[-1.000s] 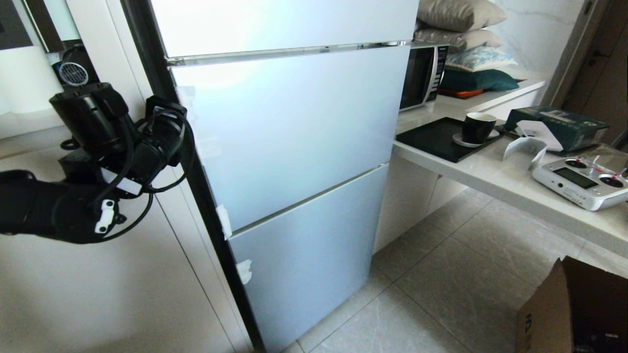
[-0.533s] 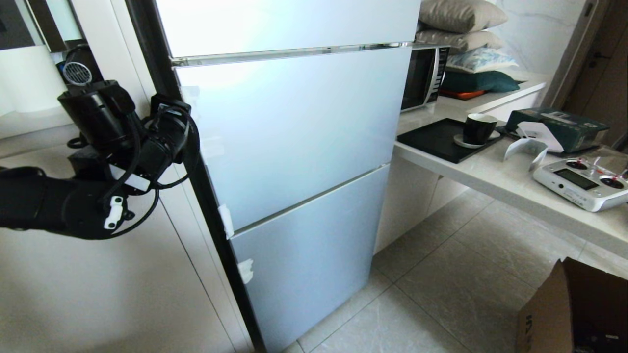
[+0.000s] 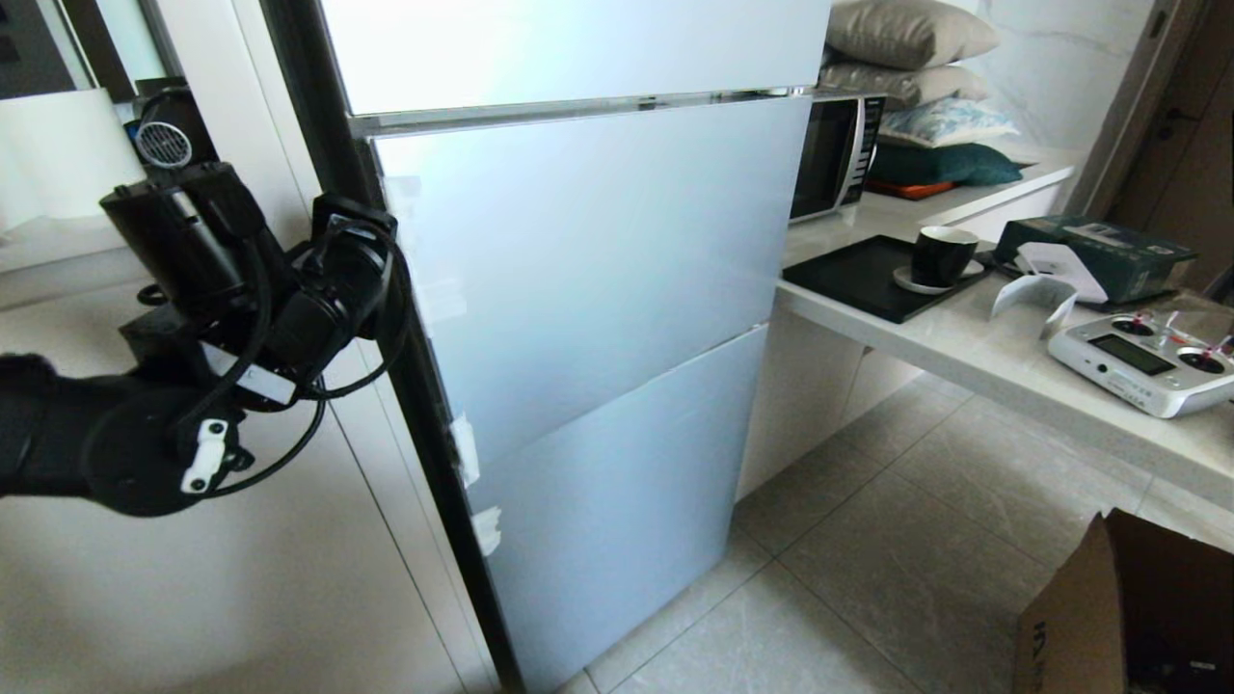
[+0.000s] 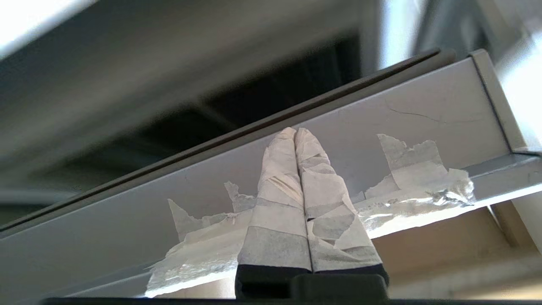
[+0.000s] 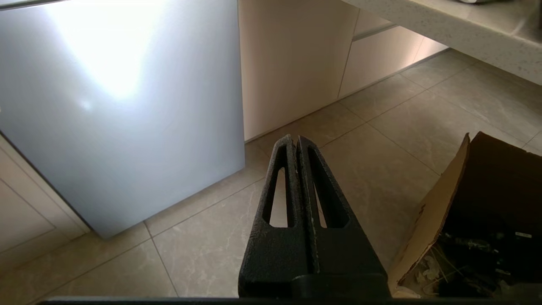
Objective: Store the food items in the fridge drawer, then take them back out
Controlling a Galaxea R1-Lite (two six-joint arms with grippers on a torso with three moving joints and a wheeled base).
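The food items and the fridge drawer are hidden behind the closed-looking pale blue fridge fronts. My left gripper (image 4: 295, 130) is shut, with nothing between its tape-wrapped fingers. Its tips press against the side edge of the fridge's middle door (image 4: 381, 114), next to torn tape scraps (image 4: 417, 163). A dark gap shows behind that edge. In the head view my left arm (image 3: 289, 308) reaches to the left edge of that middle door (image 3: 598, 251), which stands slightly ajar. My right gripper (image 5: 295, 139) is shut and empty, hanging low over the floor tiles in front of the lower fridge front (image 5: 118, 106).
A counter (image 3: 1003, 366) runs along the right with a black tray (image 3: 848, 275), a dark cup (image 3: 940, 253), a white remote controller (image 3: 1142, 361) and a green box (image 3: 1109, 251). A microwave (image 3: 834, 149) stands beside the fridge. An open cardboard box (image 3: 1118, 617) sits on the floor at right.
The middle door's left edge has swung outward, and its lower line now sits askew from the front below. My left arm has moved along with it. The right arm has stayed still.
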